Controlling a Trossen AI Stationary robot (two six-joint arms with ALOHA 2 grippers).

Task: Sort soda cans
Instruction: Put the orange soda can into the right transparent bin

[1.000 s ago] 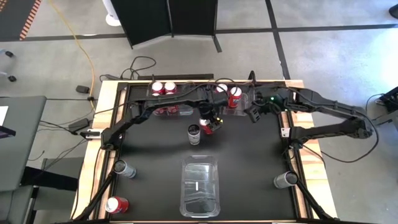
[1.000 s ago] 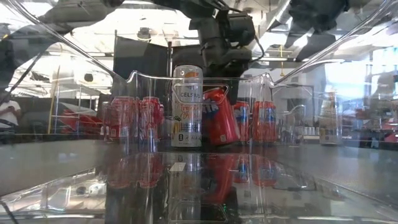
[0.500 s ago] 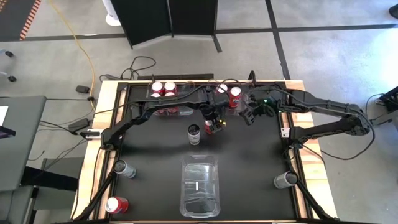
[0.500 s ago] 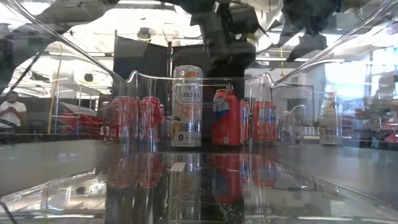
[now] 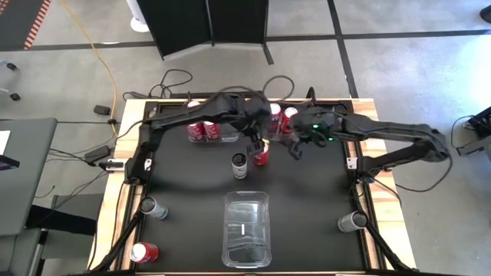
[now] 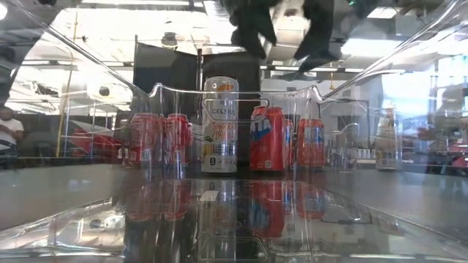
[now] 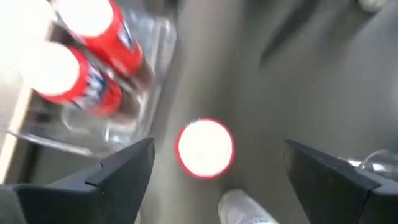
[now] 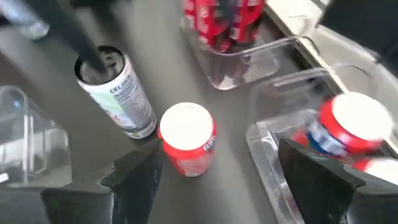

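Now the red can (image 5: 261, 156) stands upright and free on the black mat mid-table, silver top up, just beside the taller white Celsius can (image 5: 240, 165). A second ago it was tilted and pinched in the left gripper; half a second ago it was upright but still under the fingers. So that was a set-down, now complete.

Left gripper (image 5: 253, 142) has lifted off and sits above and slightly behind the red can, fingers spread, nothing between them. Left wrist view confirms it: the can's top (image 7: 205, 148) shows clear in the gap, with both fingers (image 7: 127, 171) well to either side.

Right gripper (image 5: 295, 148) hangs close on the other side of the red can, fingers also apart and empty. Its wrist view looks down on the same red can (image 8: 187, 144) and the Celsius can (image 8: 118, 90).

Behind them:
- far-left clear bin (image 5: 224, 140) holds red cans
- far-right clear bin (image 5: 285, 136) holds more red cans

Near clear bin (image 5: 247, 230) has no cans in it that I can see. Strays remain: grey can (image 5: 154, 208) and red can (image 5: 143, 251) near the left front, and grey can (image 5: 352, 221) near the right front.

My read: the red can is parked mid-table, not binned, so this looks like a handover spot for the right arm. Sorting is well short of done.
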